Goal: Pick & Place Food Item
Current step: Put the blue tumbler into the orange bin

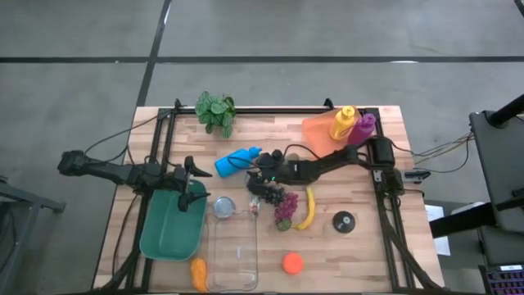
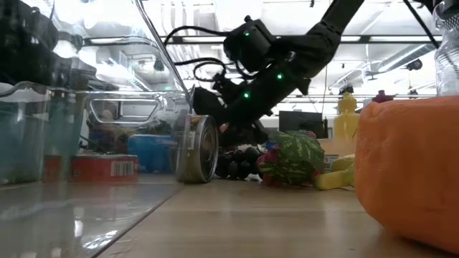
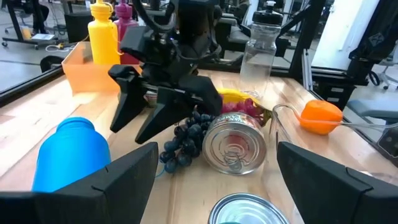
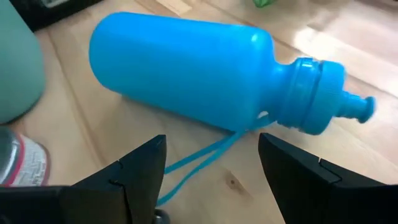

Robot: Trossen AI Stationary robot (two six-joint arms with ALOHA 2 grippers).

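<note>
Nearest you on the table, at the front edge, an orange pepper lies at about 7 o'clock from the table's middle, a clear container stands at 6, and an orange ball sits at 5. One step farther, the green bin lies at 8 o'clock, and your left gripper hangs over its far edge with its fingers spread apart and nothing between them. A tin can lies on its side just beyond the clear container, and a black disc rests at 4 o'clock. Near the centre you see the food: a dark grape bunch, a red-and-green fruit cluster and a banana side by side. Your right gripper hovers at the grape bunch's 10 o'clock side, jaws apart and empty, pointing at the blue bottle, which lies on its side just beyond. Farther back, an orange tray at 1 o'clock holds a yellow bottle and a purple bottle. A leafy plant stands at the far edge, 11 o'clock.
</note>
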